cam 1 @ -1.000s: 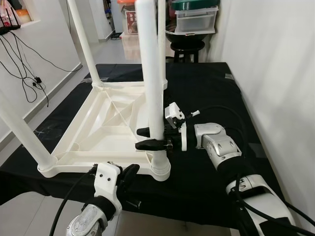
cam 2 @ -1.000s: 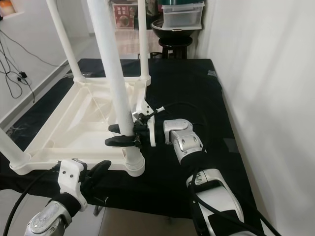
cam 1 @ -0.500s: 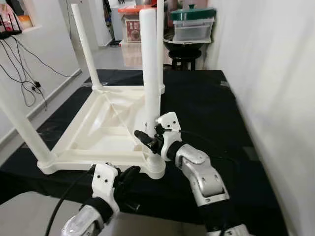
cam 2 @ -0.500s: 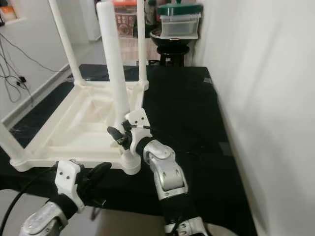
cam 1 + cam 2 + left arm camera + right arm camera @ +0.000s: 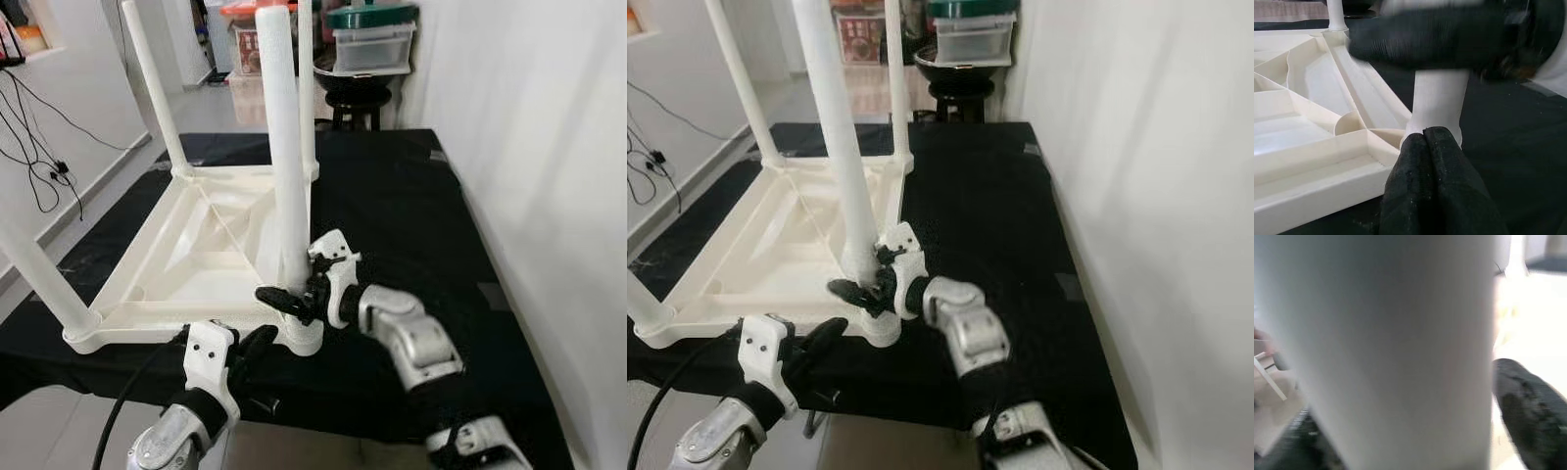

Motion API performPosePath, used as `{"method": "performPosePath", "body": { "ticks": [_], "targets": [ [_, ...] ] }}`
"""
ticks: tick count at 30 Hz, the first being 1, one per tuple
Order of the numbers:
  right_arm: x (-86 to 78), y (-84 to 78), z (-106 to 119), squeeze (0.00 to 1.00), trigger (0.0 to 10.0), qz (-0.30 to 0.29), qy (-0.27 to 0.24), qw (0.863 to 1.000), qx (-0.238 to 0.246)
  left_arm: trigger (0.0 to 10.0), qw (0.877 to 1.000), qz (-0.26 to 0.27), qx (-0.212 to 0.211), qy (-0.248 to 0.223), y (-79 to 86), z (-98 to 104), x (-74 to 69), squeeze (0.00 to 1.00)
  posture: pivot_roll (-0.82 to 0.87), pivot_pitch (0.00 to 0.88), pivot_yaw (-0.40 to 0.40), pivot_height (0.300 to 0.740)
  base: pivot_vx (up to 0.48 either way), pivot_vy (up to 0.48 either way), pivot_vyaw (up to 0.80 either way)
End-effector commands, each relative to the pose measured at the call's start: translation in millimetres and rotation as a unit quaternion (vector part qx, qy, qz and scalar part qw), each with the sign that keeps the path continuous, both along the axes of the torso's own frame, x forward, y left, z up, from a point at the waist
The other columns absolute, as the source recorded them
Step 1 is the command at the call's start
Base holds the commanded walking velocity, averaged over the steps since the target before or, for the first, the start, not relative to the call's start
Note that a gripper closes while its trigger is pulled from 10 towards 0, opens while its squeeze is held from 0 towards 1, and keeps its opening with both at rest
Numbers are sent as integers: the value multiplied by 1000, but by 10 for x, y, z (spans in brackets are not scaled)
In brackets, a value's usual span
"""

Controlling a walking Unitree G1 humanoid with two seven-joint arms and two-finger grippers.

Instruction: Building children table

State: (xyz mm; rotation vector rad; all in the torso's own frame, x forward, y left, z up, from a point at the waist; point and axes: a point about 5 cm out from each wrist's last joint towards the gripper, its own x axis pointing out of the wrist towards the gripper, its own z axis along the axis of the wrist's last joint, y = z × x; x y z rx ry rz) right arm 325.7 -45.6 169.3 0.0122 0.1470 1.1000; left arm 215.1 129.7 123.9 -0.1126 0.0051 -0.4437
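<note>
Right now my right pincer is clamped around the foot of the near-right leg, just above the socket where it meets the upturned white table top. That table top lies face down on the black-covered counter, toward its left and near side, with its near edge along the counter's front edge. My left pincer has its fingers together and empty, tips just below that same socket at the counter's front edge.

From what I can judge, the leg stands nearly upright but leans a touch, so it may not be seated fully. If I twist or push off-axis so low on the leg, the socket could bind, or the whole light frame could skate toward the front edge and tip off, since nothing pins it down. My left pincer sits close under my right one, so the two could knock together if either shifts.

Three other legs stand in their corners: far-left, far-right and near-left. Beyond the counter's far edge are a black stool carrying a clear storage box with a green lid. Cables hang on the left wall, and a white wall runs tight along the counter's right edge, leaving my right arm little room to swing outward.
</note>
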Motion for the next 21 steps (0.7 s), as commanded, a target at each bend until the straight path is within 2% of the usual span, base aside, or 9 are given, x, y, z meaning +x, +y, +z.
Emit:
{"method": "performPosePath", "body": {
  "ticks": [1,2,3,5,9,10,12,13,21],
  "targets": [
    [-39,76,51,980,10000,39,-6,999,3,10000,1000,2,2,9,16,-34,6,0,-7,0,23,740,0,0,0],
    [-63,52,83,71,10000,82,-21,996,0,10000,1000,2,2,9,13,-38,8,0,-4,0,23,740,0,0,0],
    [-72,11,89,0,10000,138,-28,990,-8,10000,1000,2,2,9,12,-40,9,0,-4,0,23,740,0,0,0],
    [-64,-27,79,0,10000,184,-27,983,-13,10000,1000,2,2,10,12,-45,10,0,4,0,21,740,0,0,0],
    [-10,-64,46,0,10000,219,-14,976,-15,10000,1000,2,3,11,14,-52,13,0,7,0,22,740,0,0,0],
    [20,-68,27,0,4980,226,-5,974,-13,10000,1000,2,4,11,14,-55,14,0,7,0,22,740,0,0,0],
    [39,-71,17,0,4980,232,1,973,-11,10000,1000,2,4,11,14,-56,15,0,7,0,22,740,0,0,0],
    [61,-66,4,0,0,235,8,972,-8,10000,1000,2,4,12,14,-62,13,0,13,0,23,740,0,0,0],
    [39,-7,-117,0,0,200,10,980,-9,10000,1000,0,3,13,5,-67,2,0,16,0,17,740,0,0,0]
  ]
}}
